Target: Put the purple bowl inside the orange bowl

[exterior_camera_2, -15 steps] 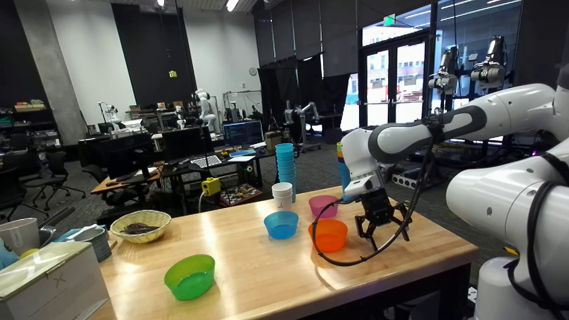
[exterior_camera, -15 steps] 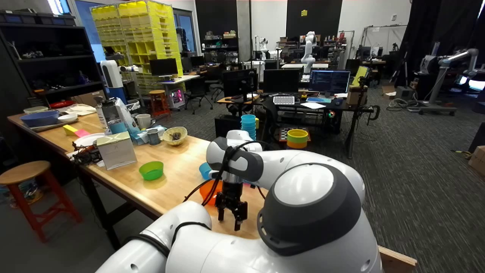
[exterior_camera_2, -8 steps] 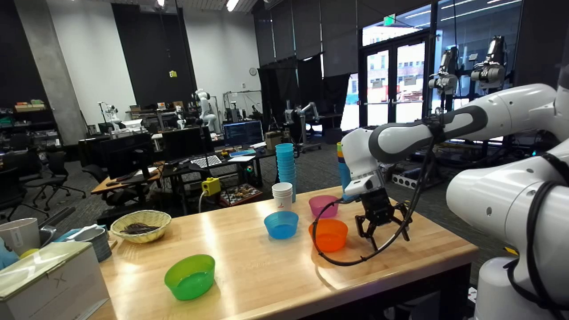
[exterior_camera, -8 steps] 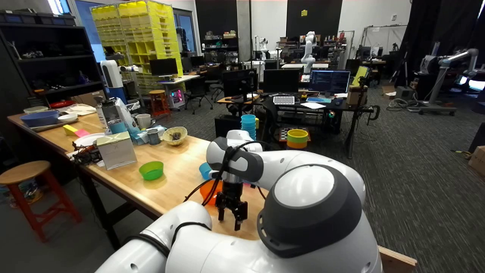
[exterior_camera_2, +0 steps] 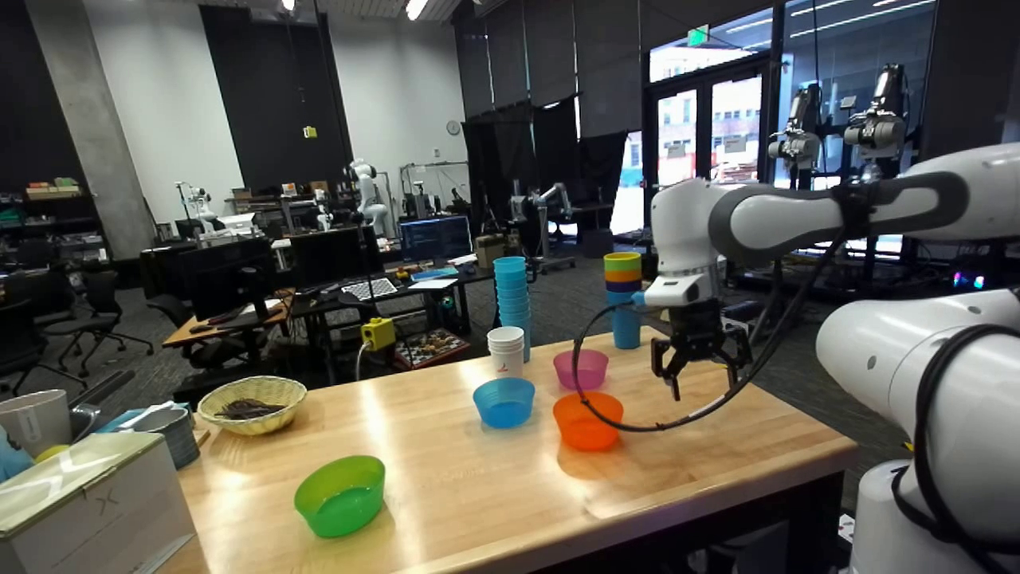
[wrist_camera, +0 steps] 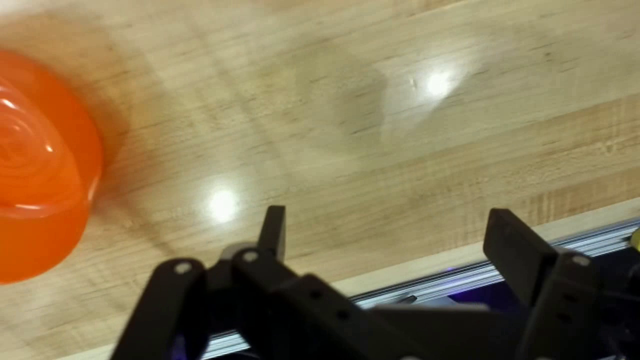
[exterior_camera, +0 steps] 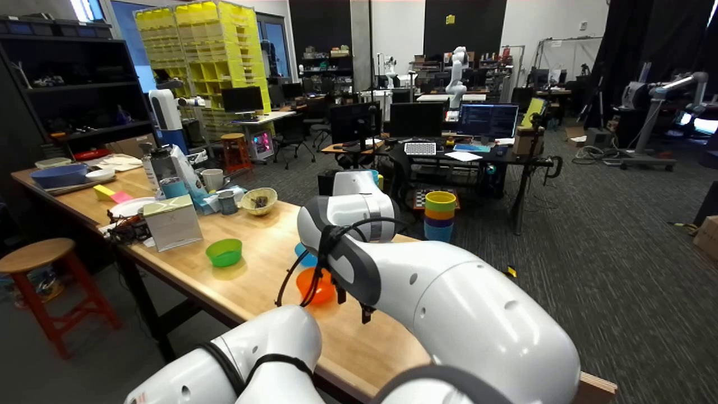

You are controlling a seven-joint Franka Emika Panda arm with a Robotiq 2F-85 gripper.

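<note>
Wrist view: low in the frame, my gripper (wrist_camera: 387, 214) has its two fingers (wrist_camera: 517, 252) wide apart above the table (wrist_camera: 320, 130); the orange bowl (wrist_camera: 42, 165) sits at the left edge.

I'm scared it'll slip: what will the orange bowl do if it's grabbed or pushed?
The orange bowl is probably light, as its plastic-looking wall seems thin. It may be slippery: its surface shines in the wrist view. It sits upright on the table, so a push would likely slide it, not roll it.
</note>
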